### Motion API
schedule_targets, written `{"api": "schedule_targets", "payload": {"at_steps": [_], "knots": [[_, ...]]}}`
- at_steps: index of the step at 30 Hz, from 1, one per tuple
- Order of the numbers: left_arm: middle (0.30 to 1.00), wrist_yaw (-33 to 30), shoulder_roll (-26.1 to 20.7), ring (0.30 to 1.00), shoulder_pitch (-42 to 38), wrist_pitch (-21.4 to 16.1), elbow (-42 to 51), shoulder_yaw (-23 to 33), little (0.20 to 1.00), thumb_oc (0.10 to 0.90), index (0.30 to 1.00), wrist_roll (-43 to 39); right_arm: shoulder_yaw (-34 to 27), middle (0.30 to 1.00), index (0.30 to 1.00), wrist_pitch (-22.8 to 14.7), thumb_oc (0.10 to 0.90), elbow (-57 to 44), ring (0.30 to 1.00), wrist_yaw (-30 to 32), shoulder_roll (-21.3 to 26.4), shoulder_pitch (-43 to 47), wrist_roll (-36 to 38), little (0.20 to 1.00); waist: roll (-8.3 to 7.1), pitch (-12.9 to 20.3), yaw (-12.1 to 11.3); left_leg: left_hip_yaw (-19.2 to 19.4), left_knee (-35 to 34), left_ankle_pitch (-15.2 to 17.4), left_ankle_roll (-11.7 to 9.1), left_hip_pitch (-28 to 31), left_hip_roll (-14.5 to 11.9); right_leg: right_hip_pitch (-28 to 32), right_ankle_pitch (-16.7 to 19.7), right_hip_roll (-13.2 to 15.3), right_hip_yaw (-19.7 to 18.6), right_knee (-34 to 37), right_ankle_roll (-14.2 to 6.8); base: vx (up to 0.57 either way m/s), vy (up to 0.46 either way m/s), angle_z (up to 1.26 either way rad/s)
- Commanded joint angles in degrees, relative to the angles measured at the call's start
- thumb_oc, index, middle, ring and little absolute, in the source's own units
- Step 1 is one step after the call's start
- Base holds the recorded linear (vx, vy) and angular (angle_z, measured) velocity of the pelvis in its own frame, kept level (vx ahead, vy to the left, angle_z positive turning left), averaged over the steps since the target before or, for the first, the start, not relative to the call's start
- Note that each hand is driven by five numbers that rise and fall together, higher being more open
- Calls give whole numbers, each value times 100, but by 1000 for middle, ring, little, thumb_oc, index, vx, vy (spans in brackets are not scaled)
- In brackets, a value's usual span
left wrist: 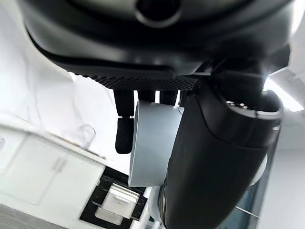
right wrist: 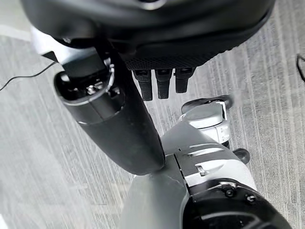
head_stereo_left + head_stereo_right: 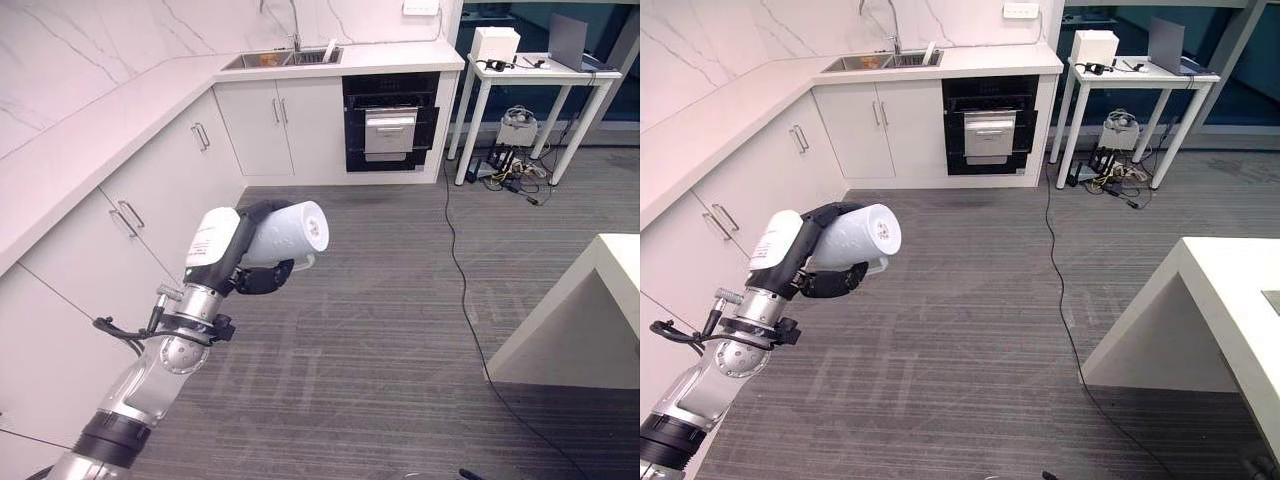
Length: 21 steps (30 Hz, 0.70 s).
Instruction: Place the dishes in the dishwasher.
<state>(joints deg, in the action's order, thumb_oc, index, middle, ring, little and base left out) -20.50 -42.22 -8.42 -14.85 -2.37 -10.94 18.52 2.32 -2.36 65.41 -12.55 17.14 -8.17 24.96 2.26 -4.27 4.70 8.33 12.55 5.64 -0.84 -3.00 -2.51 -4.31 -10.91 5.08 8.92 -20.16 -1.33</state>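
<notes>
Cup (image 3: 290, 235), white, held in the left hand (image 3: 250, 262), lying on its side in mid-air above the grey plank floor (image 3: 380, 330), its flat end pointing right and partly back toward the robot's head. Left arm comes up from the lower left, forearm raised at a slant, wrist bent so the hand points forward and slightly right. Fingers (image 1: 123, 136) curled round the cup's body, thumb (image 1: 214, 157) wrapped on the opposite side; firm clamp, seen in the left wrist view with the cup (image 1: 155, 145) between them. White cover on the back of the hand, dark fingers showing under the cup in the head views.

Dishwasher (image 3: 390, 122), black front, built in under the far end of the white counter (image 3: 100, 120), well apart from the cup; its door is open, folded down, with a steel panel in the middle. Sink (image 3: 282, 58) with tap set in the counter's far run, just left of the dishwasher. White cabinets (image 3: 270, 125) along the counter's front edge.

Right hand (image 2: 119, 119) in its own wrist view hangs over the floor, fingers (image 2: 164, 81) hanging straight, relaxed, holding nothing, thumb apart from them.

White side table (image 3: 530, 75) with a laptop (image 3: 1167, 45) and a white box (image 3: 495, 45) stands right of the dishwasher. Corner of another white counter (image 3: 1230, 300) at the right edge.
</notes>
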Motion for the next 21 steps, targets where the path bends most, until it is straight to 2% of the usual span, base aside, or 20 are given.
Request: {"api": "schedule_targets", "payload": {"at_steps": [1,2,3,4,5,7,9,11,12,14,15,16,17,18,19,20,21], "knots": [[300,-800,-50,300,-581,-176,254,527,300,400,300,40,240,900,900,-200,800,-272,900,26,-84,324,21,900,-17,-164,102,-141,464,576,-66,59,-171,289,-56,-135,-53,298,-333,105,-59,20],[300,-868,-20,300,-535,-188,254,502,300,400,300,91,345,900,900,-246,800,-297,900,76,-87,373,21,900,-80,-221,50,-132,464,454,-19,153,-54,339,-56,-136,-142,298,-254,193,-64,23],[300,-911,22,300,-481,-195,255,505,300,400,300,118,453,900,900,-242,800,-363,900,139,-66,421,80,900,-211,-364,-63,-196,464,100,8,176,138,481,-69,-108,-259,298,-162,200,-54,14],[300,-856,40,300,-472,-197,261,534,300,400,300,113,473,900,900,-260,800,-374,900,166,-50,434,150,900,-244,-446,-129,-254,593,-221,-24,-51,175,519,-43,-144,-297,298,-106,226,20,-2],[300,-759,42,300,-487,-210,266,572,300,400,300,108,447,900,900,-354,800,-307,900,112,6,443,241,900,-195,-544,-154,-263,568,-471,-90,-304,150,572,-59,-242,-284,298,-75,207,138,-7],[300,-721,-7,300,-477,-220,246,566,300,400,300,60,393,900,900,-443,800,-269,900,105,62,433,174,900,44,-655,-130,-227,464,-668,-242,-714,-50,700,-193,-495,-223,298,-64,271,250,15],[300,-690,-26,300,-474,-334,157,581,300,400,300,6,318,900,900,-474,800,-254,900,206,123,383,139,900,157,-698,-164,-252,464,-819,-364,-1283,-240,866,-336,-589,-152,298,-55,331,293,30],[300,-606,-57,300,-440,-560,7,708,300,400,300,-22,189,900,900,-565,800,-177,900,539,179,325,18,900,125,-615,-182,-211,464,-560,-279,-1406,-188,1056,-508,-530,-240,298,-109,431,374,4],[300,-520,-61,300,-474,-522,28,691,300,400,300,-8,41,900,900,-594,800,-88,900,699,166,295,44,900,86,-550,-191,-152,464,-387,-155,-1305,-77,1179,-557,-499,-290,298,-182,387,298,-26],[300,-415,-80,300,-527,-523,35,654,300,400,300,26,-93,900,900,-609,800,-79,900,824,117,229,32,900,76,-473,-212,-179,464,-240,-28,-1193,31,1301,-541,-505,-285,298,-225,361,247,-38],[300,-348,-106,300,-568,-538,17,572,300,400,300,43,-154,900,900,-622,800,-108,900,908,35,165,-13,900,51,-431,-186,-194,464,-69,100,-1005,154,1454,-308,-464,-185,298,-308,423,325,-23],[300,-335,-138,300,-609,-566,6,495,300,400,300,93,-203,900,900,-656,800,-169,900,972,-49,123,-3,900,58,-421,-139,-221,464,75,259,-837,249,1312,64,-404,-134,-212,-453,399,366,-24],[300,-362,-192,300,-642,-531,10,416,300,400,300,147,-247,900,900,-641,800,-323,900,1017,-142,69,-6,900,57,-419,-88,-198,464,231,435,-671,358,910,519,-333,-129,-1162,-678,299,340,-13],[300,-389,-244,300,-644,-484,7,385,300,400,300,148,-262,900,900,-643,800,-418,900,1018,-182,55,-64,900,98,-401,-64,-149,464,288,503,-612,349,671,790,-352,-53,-1532,-779,227,262,4],[300,-436,-303,300,-648,-422,-9,357,300,400,300,130,-252,900,900,-639,800,-451,900,981,-194,77,-137,900,130,-407,-46,-98,464,344,531,-519,336,442,888,-308,29,-1808,-817,236,159,17],[300,-516,-405,300,-654,-392,-27,301,300,400,300,61,-201,900,900,-669,800,-482,900,918,-195,112,-164,900,126,-430,8,-27,464,450,543,-340,359,158,744,-336,63,-1790,-779,249,85,-3],[300,-547,-441,300,-678,-383,-23,263,300,400,300,22,-148,900,900,-687,800,-530,900,879,-164,123,-151,900,160,-444,78,-37,464,473,516,-234,354,-4,705,-443,106,-1436,-673,362,8,-48]]}}
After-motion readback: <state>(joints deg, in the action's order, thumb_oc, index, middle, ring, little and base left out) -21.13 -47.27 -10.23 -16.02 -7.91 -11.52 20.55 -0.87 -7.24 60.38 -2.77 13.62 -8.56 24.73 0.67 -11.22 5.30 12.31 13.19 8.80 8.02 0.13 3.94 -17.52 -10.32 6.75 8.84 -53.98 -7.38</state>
